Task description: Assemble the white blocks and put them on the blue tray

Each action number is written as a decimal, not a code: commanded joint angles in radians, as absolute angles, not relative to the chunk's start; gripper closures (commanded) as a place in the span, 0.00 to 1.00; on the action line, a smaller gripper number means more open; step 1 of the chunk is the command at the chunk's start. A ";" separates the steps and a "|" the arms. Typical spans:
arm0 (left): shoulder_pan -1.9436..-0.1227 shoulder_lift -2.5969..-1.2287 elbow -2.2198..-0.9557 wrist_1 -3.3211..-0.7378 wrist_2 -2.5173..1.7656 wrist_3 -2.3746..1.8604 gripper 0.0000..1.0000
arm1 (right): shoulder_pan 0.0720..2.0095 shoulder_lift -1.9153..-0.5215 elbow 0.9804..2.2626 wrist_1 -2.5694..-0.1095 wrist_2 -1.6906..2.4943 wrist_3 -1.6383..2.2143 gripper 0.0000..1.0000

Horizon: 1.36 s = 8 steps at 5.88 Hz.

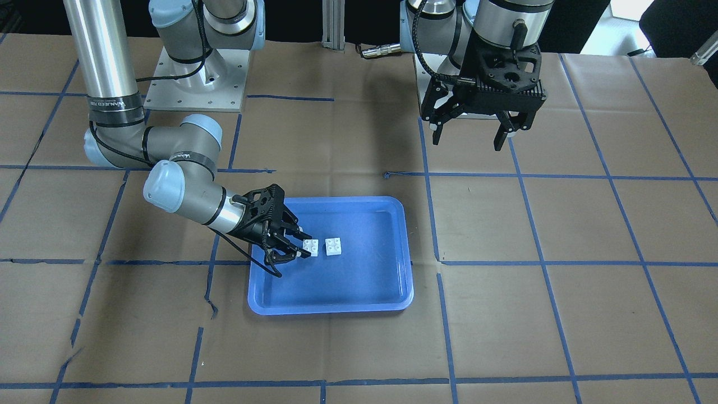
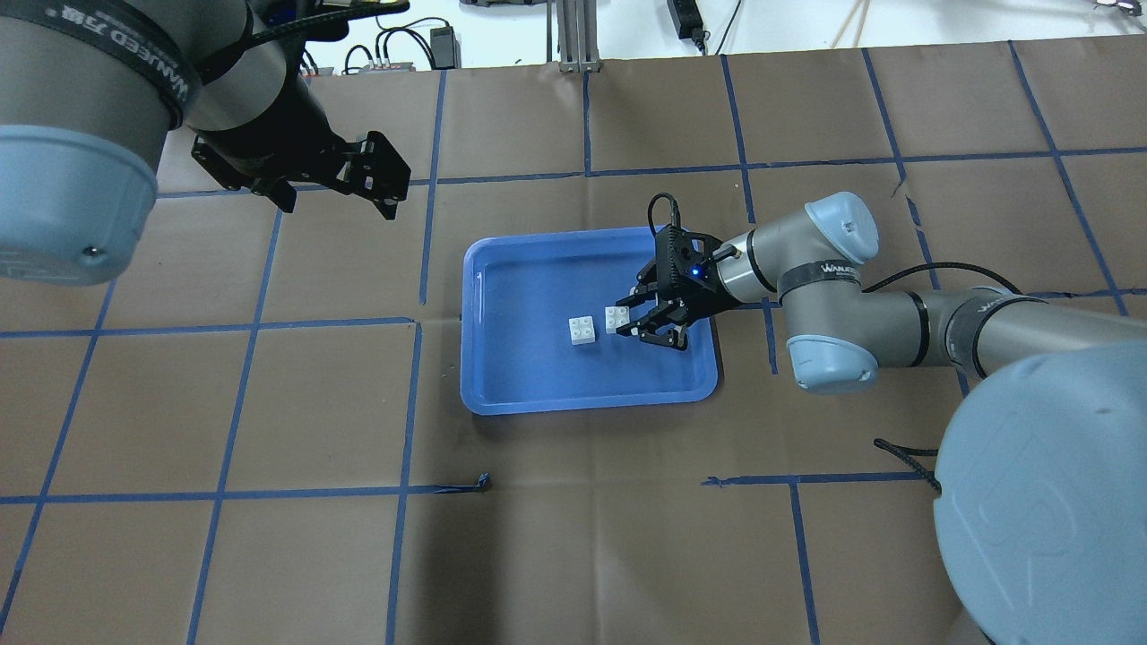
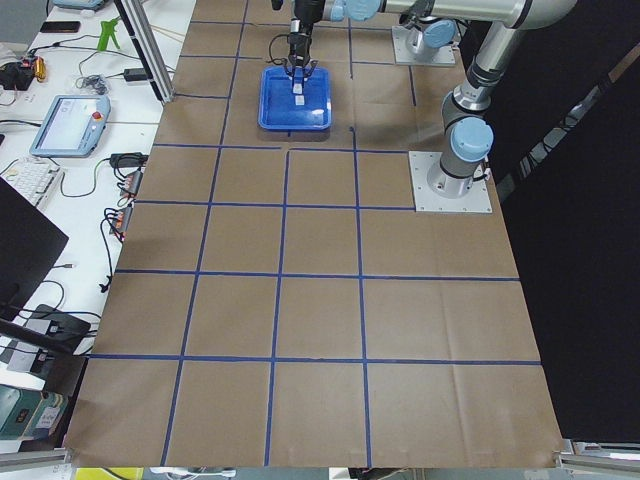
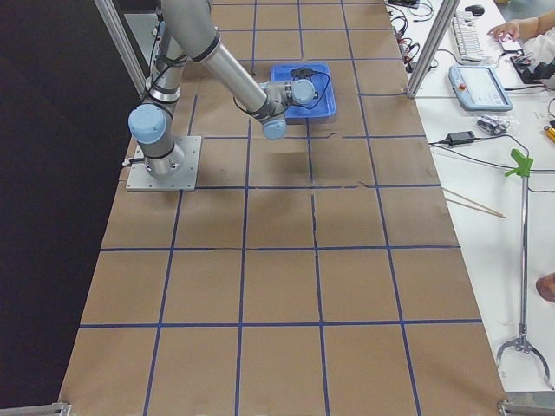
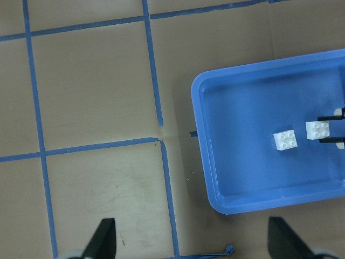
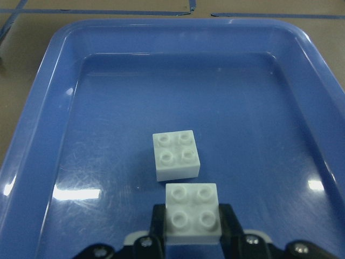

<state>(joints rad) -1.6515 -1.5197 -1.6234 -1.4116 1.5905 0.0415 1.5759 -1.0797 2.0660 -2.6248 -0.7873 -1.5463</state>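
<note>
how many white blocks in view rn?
2. One block is clamped between the fingers of the right gripper, inside the blue tray. The other block lies loose on the tray floor beside it, not touching. No others show in any view.

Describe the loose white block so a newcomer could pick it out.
Find the blue tray mid-table; two white studded blocks sit inside it. The loose white block lies alone nearer the tray's middle, untouched, while the other white block sits between the fingers of the right tool.
</note>
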 commanded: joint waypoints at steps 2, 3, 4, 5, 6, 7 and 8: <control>-1.647 -1.520 -1.621 -1.410 1.588 0.041 0.00 | 1.589 -1.075 2.069 -2.634 -0.788 -1.546 0.67; -1.647 -1.519 -1.621 -1.410 1.591 0.041 0.00 | 1.589 -1.074 2.069 -2.632 -0.787 -1.546 0.67; -1.643 -1.525 -1.620 -1.387 1.586 0.040 0.00 | 1.589 -1.069 2.069 -2.634 -0.787 -1.546 0.67; -1.641 -1.523 -1.618 -1.385 1.586 0.041 0.00 | 1.591 -1.065 2.069 -2.634 -0.787 -1.546 0.67; -1.637 -1.523 -1.620 -1.387 1.588 0.041 0.00 | 1.594 -1.065 2.069 -2.634 -0.787 -1.546 0.67; -1.635 -1.523 -1.620 -1.385 1.585 0.041 0.00 | 1.601 -1.065 2.068 -2.634 -0.787 -1.546 0.67; -1.635 -1.523 -1.620 -1.387 1.588 0.041 0.00 | 1.603 -1.065 2.068 -2.634 -0.787 -1.546 0.67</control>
<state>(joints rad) -1.6360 -1.5233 -1.6198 -1.3860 1.5861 0.0414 1.6000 -1.0647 2.0682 -2.6338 -0.7869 -1.5462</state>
